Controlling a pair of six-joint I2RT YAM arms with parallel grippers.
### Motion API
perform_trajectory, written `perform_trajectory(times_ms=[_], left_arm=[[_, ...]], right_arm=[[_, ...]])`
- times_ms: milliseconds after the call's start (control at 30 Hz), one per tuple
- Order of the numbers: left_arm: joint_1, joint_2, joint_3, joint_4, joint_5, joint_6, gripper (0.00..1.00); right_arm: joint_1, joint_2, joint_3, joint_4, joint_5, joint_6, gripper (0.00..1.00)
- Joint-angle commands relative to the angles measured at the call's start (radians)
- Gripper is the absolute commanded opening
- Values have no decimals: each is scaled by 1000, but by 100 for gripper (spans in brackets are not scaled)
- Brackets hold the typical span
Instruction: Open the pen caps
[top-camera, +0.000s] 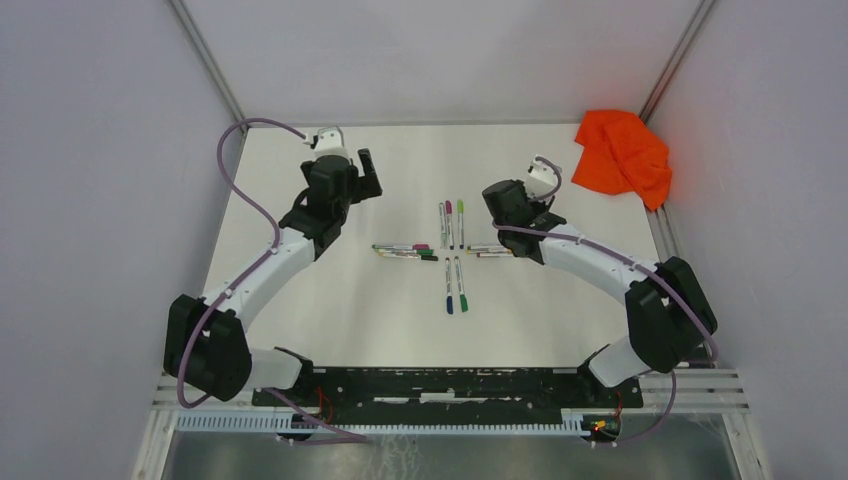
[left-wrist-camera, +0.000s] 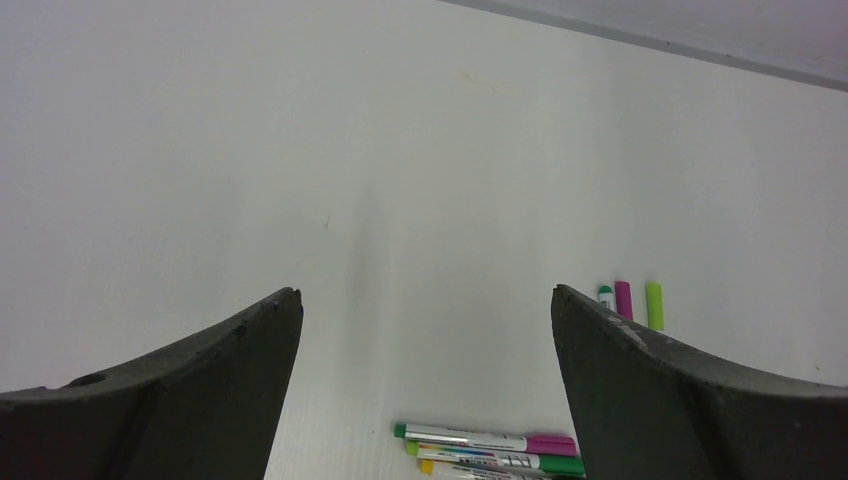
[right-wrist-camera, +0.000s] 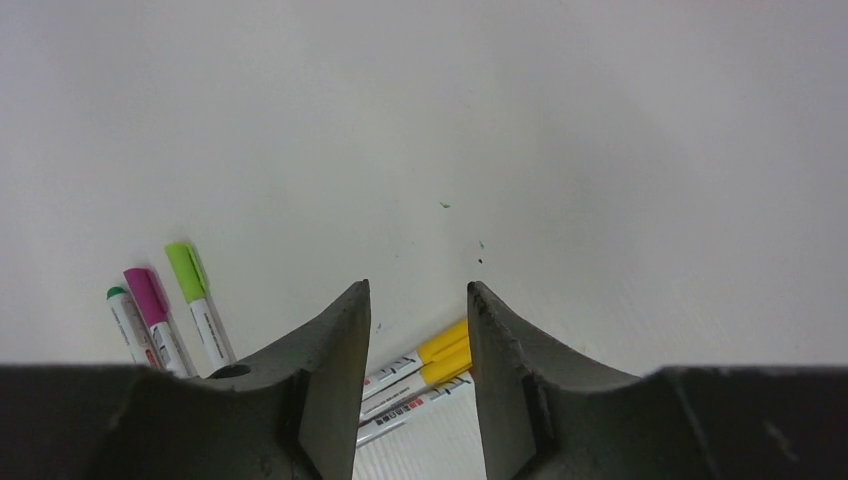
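Note:
Several capped pens lie mid-table in four small groups: a far group (top-camera: 450, 222), a left group (top-camera: 405, 251), a right group (top-camera: 488, 250) and a near group (top-camera: 455, 287). Every cap I can see sits on its barrel. My left gripper (top-camera: 368, 178) is wide open and empty, above bare table left of the pens. The left wrist view (left-wrist-camera: 425, 295) shows a magenta cap (left-wrist-camera: 551, 444) and a green cap (left-wrist-camera: 560, 464) below the jaws. My right gripper (top-camera: 500, 205) hovers over the right group, jaws partly open and empty (right-wrist-camera: 418, 287), with yellow caps (right-wrist-camera: 445, 345) below the gap and a lime cap (right-wrist-camera: 185, 270) to the left.
A crumpled orange cloth (top-camera: 622, 155) lies in the back right corner. Grey walls close in the white table (top-camera: 300, 300) on three sides. A black rail (top-camera: 440, 385) with both arm bases runs along the near edge.

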Motion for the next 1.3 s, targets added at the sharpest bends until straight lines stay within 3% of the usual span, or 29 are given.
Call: perform_trajectory(times_ms=[0,433,1267], left_arm=[[-2,13,44,-5,21,-37,100],[-3,22,40,-4,36,-37,100],[-3,43,41,-10,31,-38,100]], right_arm=[[-26,16,15,-78,-15,164,45],[-74,88,-71,55,-229,285,38],[-70,133,-107,62,-341,339,37]])
